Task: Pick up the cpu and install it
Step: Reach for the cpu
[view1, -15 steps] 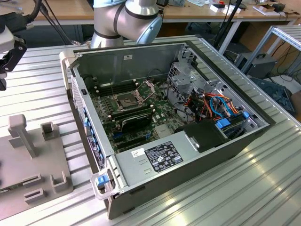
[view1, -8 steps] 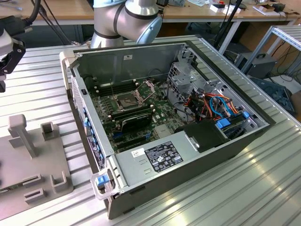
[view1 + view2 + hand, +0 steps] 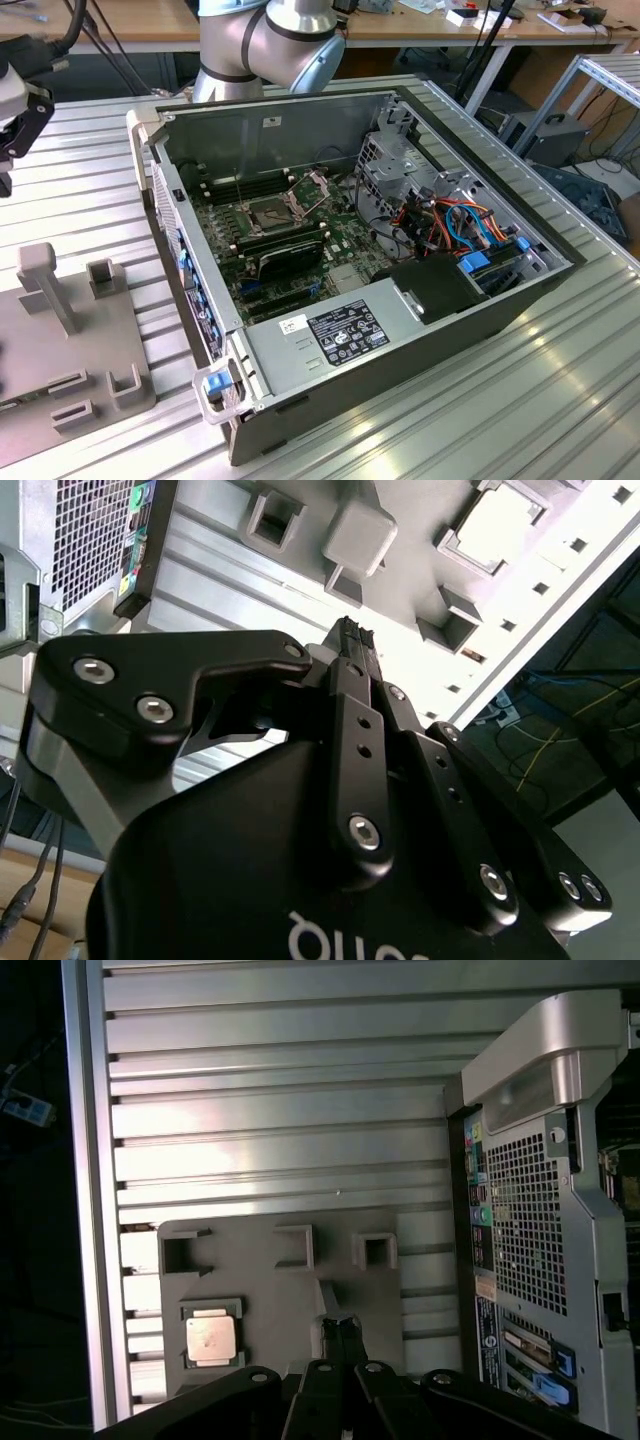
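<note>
The work looked to be at the approach for the pick. The tool (image 3: 343, 1324) hung over the middle of the grey fixture plate (image 3: 270, 1295). Its fingers were drawn together to a narrow tip and held nothing. The cpu (image 3: 211, 1338) lay flat and silvery face up in a framed pocket near one corner of the fixture plate, apart from the tool.

To my judgement, a clean pick called for several things:
- The tool should be centred over that pocket and squared to the chip's edges.
- It should be opened only a little wider than the chip.
- It should come straight down so the tips clear the pocket's raised frame.
- The grip should fall on two opposite edges.
- The lift should stay level, since so thin a part could tip or catch on the frame.

The other square pockets (image 3: 375, 1251) along the far edge of the fixture plate showed nothing inside. Just beside the fixture plate, on the slotted bench (image 3: 500, 410), stood the open computer case (image 3: 300, 110). It held a green board with the dark socket (image 3: 270, 212), a black block (image 3: 290, 258) next to it, and orange and blue cables (image 3: 455, 225). All of these sat well apart from the fixture plate.
</note>
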Tool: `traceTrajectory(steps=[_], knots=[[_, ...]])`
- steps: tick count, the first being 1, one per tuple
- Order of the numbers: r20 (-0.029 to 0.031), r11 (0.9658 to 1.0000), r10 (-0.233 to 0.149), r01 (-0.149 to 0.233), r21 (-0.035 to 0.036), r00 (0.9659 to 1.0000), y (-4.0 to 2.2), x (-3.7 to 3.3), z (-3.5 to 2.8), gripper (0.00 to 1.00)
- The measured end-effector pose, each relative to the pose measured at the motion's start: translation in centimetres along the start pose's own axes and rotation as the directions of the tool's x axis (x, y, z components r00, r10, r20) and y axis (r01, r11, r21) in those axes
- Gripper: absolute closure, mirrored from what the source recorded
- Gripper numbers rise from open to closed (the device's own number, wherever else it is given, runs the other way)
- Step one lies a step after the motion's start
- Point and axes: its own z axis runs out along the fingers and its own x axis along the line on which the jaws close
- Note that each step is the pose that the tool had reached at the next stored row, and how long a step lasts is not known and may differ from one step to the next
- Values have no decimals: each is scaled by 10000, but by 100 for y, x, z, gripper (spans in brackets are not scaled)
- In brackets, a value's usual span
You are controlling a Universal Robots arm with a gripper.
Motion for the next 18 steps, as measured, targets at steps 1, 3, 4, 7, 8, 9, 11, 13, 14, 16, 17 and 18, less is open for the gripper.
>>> traceTrajectory(steps=[1, 3, 4, 7, 8, 9, 11, 13, 14, 16, 17, 18], knots=[[-1, 10000, 0, 0, 0, 10000, 0, 0, 4, 89], [0, 10000, 0, 0, 0, 10000, -1, 1, 16, 89], [-2, 10000, -1, 1, 0, 10000, -1, 1, 21, 89], [-4, 10000, 0, 0, 2, 10000, -1, 1, 22, 89], [-2, 10000, 0, 0, 1, 10000, -1, 1, 23, 89], [-2, 10000, 0, 0, 1, 10000, -1, 1, 23, 89], [1, 10000, 1, -1, -1, 10000, -2, 8, 29, 89], [-1, 10000, 1, -1, 1, 10000, -3, 18, 33, 89], [-1, 10000, 0, 0, 0, 10000, -3, 22, 37, 89], [-1, 10000, 1, -1, 1, 10000, -4, 35, 43, 89], [-1, 10000, 0, 0, 1, 10000, -5, 41, 47, 89], [-1, 10000, 0, 0, 1, 10000, -6, 49, 52, 89]])
